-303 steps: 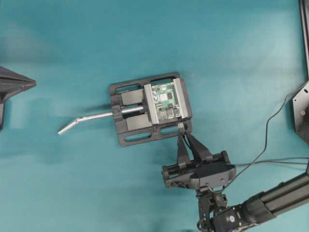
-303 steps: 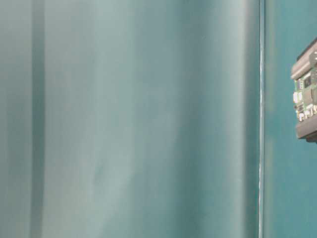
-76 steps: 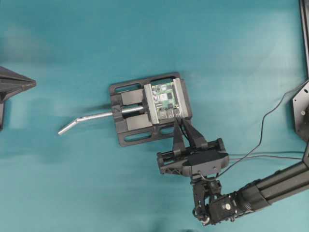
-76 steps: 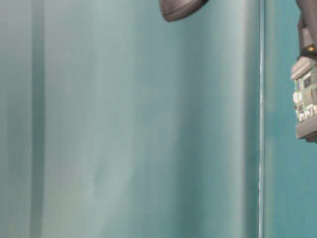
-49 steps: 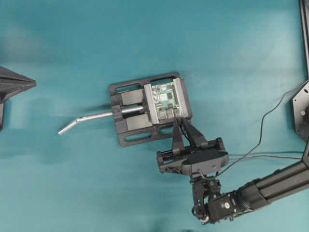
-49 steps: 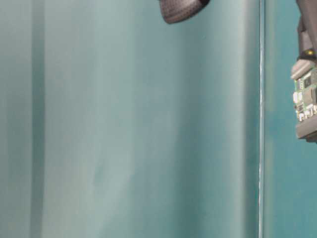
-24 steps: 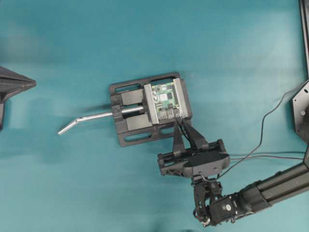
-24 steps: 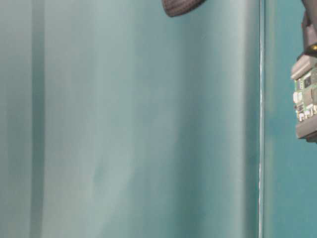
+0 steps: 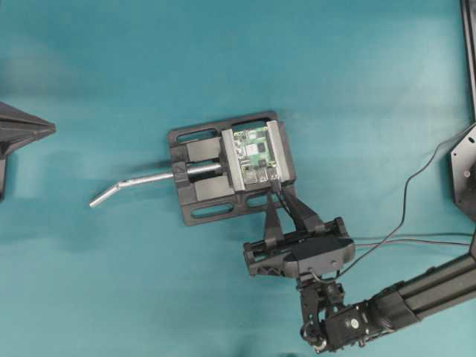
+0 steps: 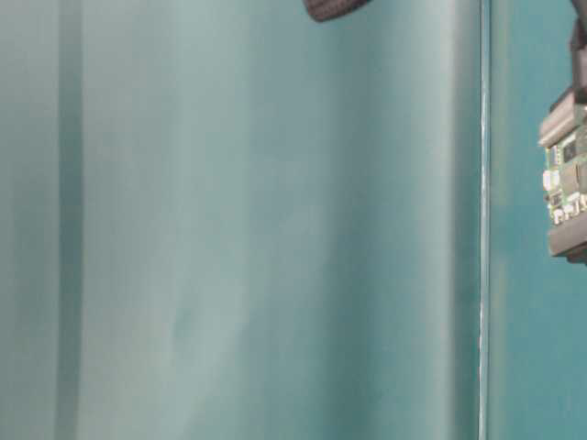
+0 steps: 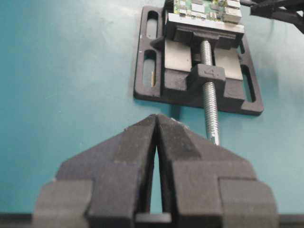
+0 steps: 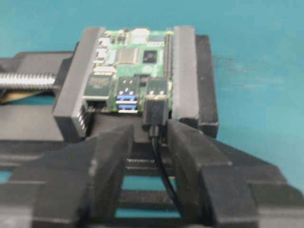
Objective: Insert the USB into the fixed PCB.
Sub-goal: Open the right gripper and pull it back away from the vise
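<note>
PCB (image 12: 135, 71) clamped in vise (image 9: 201, 178), USB (image 12: 156, 110) in its port

Perhaps "4" on vise block (image 11: 212, 72)

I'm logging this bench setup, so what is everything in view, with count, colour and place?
fixed PCB: one, green, clamped between grey jaws at mid-table.
USB: one, black-bodied plug on a thin black cable, seated in a port on the board's near edge.
vise: one, black, under the board, silver handle pointing left.
table: one, teal.
left gripper: one, black, fingers together, short of the vise.
right gripper: one, black, fingers apart either side of the cable.
</note>
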